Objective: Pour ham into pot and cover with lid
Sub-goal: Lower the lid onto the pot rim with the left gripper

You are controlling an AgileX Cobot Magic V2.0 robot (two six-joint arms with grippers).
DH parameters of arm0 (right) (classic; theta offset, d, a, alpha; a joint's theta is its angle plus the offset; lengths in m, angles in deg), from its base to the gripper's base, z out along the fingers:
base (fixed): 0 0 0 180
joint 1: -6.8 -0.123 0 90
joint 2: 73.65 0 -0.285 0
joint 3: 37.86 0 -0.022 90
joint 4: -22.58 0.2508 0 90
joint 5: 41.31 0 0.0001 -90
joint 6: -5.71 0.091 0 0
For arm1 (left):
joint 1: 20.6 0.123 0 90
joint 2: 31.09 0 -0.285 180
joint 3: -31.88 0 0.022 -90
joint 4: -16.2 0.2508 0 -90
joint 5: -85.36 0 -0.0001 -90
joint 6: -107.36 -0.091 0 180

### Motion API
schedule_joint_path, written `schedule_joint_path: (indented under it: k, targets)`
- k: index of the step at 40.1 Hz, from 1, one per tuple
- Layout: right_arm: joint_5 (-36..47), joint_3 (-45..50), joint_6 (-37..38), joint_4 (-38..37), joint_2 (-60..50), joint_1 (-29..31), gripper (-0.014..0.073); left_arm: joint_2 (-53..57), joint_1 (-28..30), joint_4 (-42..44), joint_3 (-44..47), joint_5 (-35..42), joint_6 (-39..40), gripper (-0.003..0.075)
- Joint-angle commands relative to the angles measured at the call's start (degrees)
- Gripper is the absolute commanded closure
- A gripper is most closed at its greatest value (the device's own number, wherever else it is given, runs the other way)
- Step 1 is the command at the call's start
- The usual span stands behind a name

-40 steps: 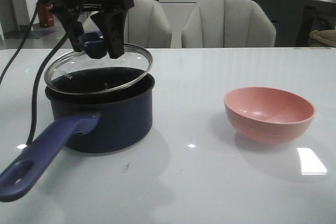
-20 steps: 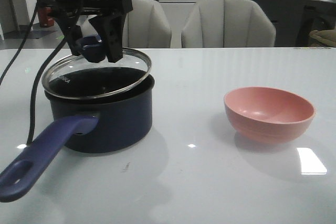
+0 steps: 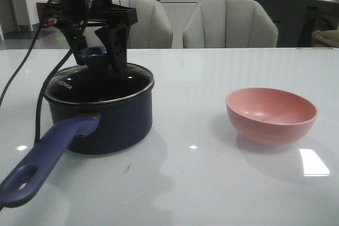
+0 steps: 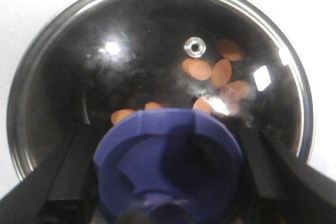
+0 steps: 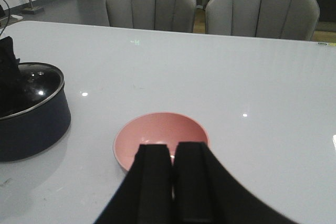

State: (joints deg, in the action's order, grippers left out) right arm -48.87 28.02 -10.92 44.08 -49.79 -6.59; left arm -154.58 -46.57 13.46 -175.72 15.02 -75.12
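Sitting level on the pot [image 3: 103,123], at the near left of the table, the lid [image 3: 98,82] looks seated all round, its metal rim meeting the pot's rim with no gap visible in the front view. Through the dark glass the left wrist view shows the ham [image 4: 210,71], thin orange-pink pieces lying on the black bottom of the pot. So both halves of the job appear done: ham in, cover on. What seems left, by my judgement, is only for the arm to let go and draw away.

The left gripper [image 3: 98,51] hangs straight over the pot with its two black fingers on either side of the blue knob [image 4: 169,163], pinching it or at least closely flanking it; no gap shows between pads and knob. The pot's long purple-blue handle [image 3: 45,157] points toward the near left edge.

Well to the right stands the pink bowl [image 3: 271,114], upright and, as far as the pictures show, emptied. The right gripper [image 5: 172,182] is held well back from the bowl, out of the front view, its fingers pressed together and holding nothing.

The table [image 3: 212,183] is a glossy white surface, with ceiling lights mirrored in it. Beyond its far edge stand two grey padded chairs [image 3: 230,24], and behind them cabinets and a counter.
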Motion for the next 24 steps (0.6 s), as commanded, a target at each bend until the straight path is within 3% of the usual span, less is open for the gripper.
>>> schedule_joint_path:
  k: [1,12,24]
  targets:
    - [4.33,-1.70,-0.02,0.13,0.42,-0.06,0.0433,2.56,-0.27,-0.65,-1.59,-0.85,0.09,0.0467]
    - [4.33,-1.70,-0.02,0.13,0.42,-0.06,0.0433,2.56,-0.27,-0.65,-1.59,-2.08,0.09,0.0174]
    - [4.33,-1.70,-0.02,0.13,0.42,-0.06,0.0433,2.78,-0.27,-0.54,-1.59,-2.36,0.09,0.0153]
